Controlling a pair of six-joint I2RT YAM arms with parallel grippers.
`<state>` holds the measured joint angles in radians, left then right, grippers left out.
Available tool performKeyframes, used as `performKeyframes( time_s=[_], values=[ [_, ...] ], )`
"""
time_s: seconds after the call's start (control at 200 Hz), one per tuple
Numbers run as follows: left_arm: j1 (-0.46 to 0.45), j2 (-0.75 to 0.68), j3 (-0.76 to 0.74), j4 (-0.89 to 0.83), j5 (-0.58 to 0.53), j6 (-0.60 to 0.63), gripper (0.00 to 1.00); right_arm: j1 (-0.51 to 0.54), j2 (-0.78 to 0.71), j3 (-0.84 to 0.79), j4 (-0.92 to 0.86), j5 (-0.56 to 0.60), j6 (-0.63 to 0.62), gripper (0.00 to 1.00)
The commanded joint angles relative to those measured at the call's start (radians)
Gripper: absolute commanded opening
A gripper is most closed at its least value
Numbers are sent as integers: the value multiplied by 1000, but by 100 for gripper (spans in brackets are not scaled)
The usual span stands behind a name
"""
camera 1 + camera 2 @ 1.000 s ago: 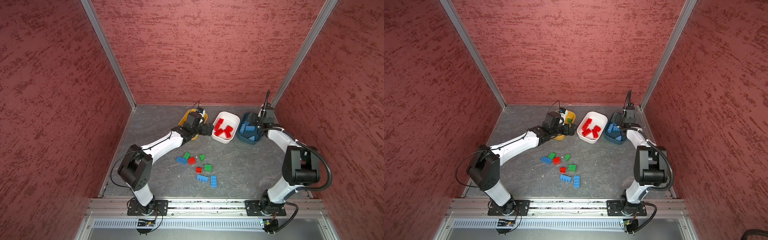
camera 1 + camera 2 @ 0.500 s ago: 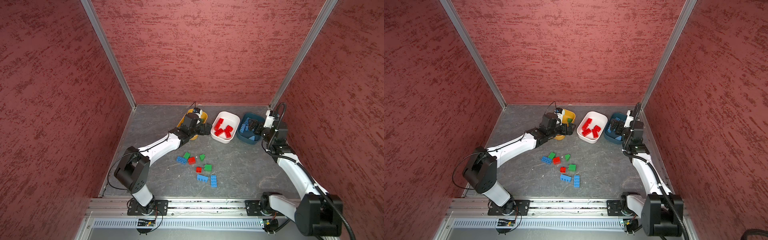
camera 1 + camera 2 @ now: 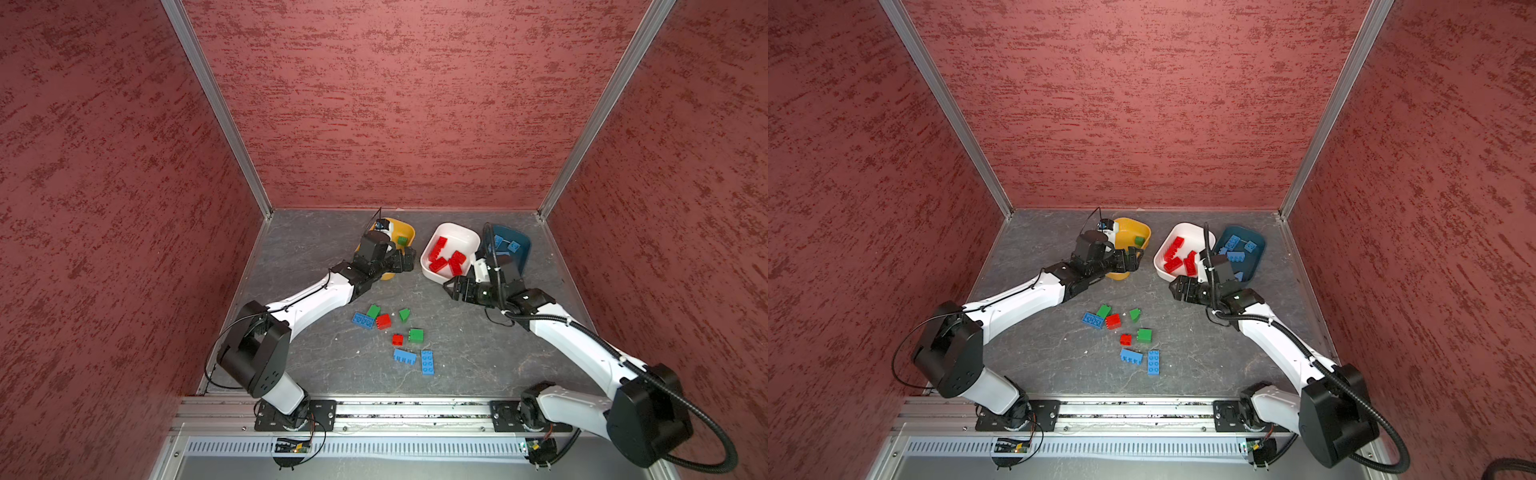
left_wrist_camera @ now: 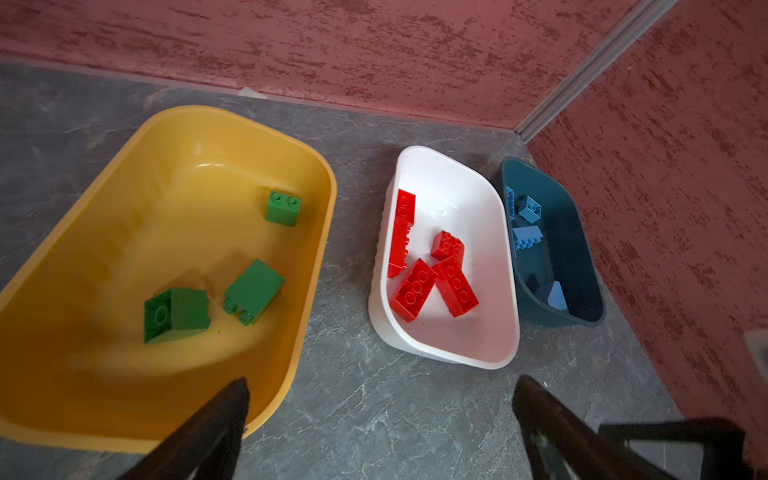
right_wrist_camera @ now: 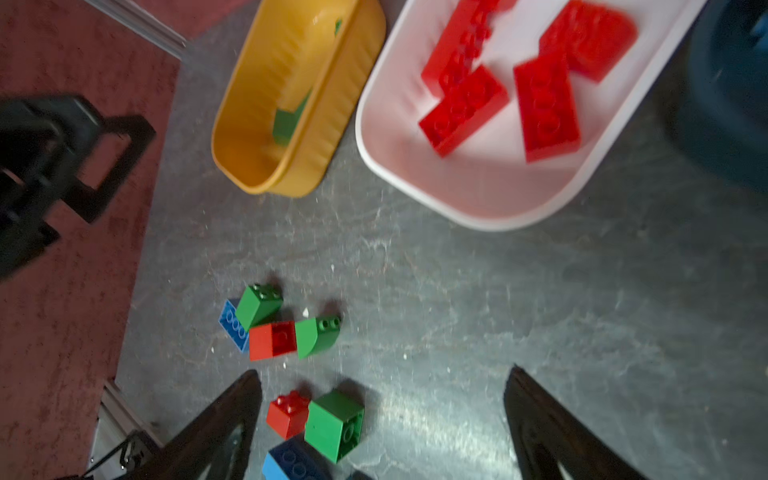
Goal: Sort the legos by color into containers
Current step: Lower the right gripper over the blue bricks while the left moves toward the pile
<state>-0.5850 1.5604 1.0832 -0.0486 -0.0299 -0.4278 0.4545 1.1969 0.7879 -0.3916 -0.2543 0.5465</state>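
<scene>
Several loose legos lie mid-floor: green (image 3: 373,311), red (image 3: 383,321), blue (image 3: 427,362). Three containers stand at the back. The yellow tub (image 4: 324,178) holds three green bricks (image 4: 253,289), the white tub (image 4: 457,357) holds red bricks (image 4: 415,289), and the teal tub (image 4: 582,266) holds blue bricks (image 4: 528,237). My left gripper (image 3: 409,259) hangs open and empty by the yellow tub's near end. My right gripper (image 3: 451,289) is open and empty in front of the white tub, pointing at the pile; a small red brick (image 5: 286,413) and a green brick (image 5: 334,424) lie near one finger.
Red textured walls close in the floor on three sides. A metal rail (image 3: 374,411) carrying both arm bases runs along the front. The left arm (image 3: 307,303) stretches low beside the pile. The white and teal tubs touch.
My right arm has swung away from the teal tub toward the front and middle, and its gripper now faces the loose pile. The left gripper has stayed by the yellow tub.
</scene>
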Motion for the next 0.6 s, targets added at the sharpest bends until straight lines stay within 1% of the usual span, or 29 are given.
performKeyframes(
  time_s=[0.0,0.08,0.14,0.22,0.321,0.471,0.596],
  values=[
    [34,-52,-33,-94,-92,-134,99,102,-1,-18,-167,81,107,88],
    [62,-77,-74,-118,-73,-212,99,188,4,-45,-167,105,163,87],
    [75,-90,-89,-145,-65,-239,99,244,10,-60,-154,116,193,87],
    [75,-103,-86,-208,-106,-258,99,311,38,-61,-147,118,207,85],
    [79,-115,-86,-272,-166,-295,99,404,108,-27,-169,129,185,85],
    [85,-135,-114,-287,-211,-345,99,532,227,53,-246,203,120,84],
    [88,-152,-129,-322,-250,-383,99,556,250,67,-252,213,101,80]
  ],
)
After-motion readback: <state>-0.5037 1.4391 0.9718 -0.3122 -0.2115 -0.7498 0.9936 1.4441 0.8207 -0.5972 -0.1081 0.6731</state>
